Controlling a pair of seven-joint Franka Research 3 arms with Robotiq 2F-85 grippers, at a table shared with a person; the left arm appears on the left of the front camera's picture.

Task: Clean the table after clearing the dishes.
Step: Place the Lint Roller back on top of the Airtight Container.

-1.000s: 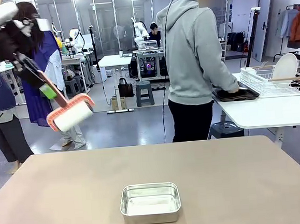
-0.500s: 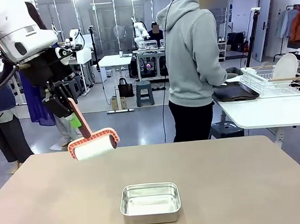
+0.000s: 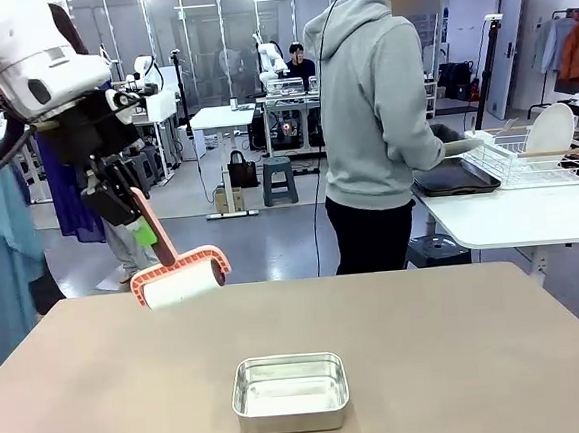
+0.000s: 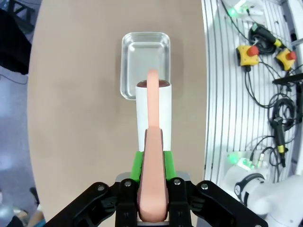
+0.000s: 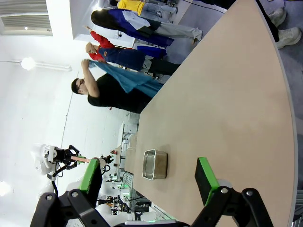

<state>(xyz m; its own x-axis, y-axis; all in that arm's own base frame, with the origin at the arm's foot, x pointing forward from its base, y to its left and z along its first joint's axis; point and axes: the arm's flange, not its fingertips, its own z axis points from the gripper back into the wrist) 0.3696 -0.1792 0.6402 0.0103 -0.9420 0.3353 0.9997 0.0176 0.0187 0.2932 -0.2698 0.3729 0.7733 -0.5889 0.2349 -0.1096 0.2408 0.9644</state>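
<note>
Counter (image 3: 460,343) stretches wide across the front, bearing a steel pan (image 3: 289,392) near its middle. Left claw (image 4: 152,177) pinches a roller's (image 3: 179,277) salmon handle above the counter's far left edge. Right claw (image 5: 149,177) hangs spread.

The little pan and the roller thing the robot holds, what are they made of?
The small pan looks like metal, probably steel: it is silvery and shiny, with light glinting off its walls. The roller has a salmon-pink handle and frame that look like smooth plastic, and a white drum, maybe paper or foam; I can't tell which. The table under them looks matte, with no shine.
</note>
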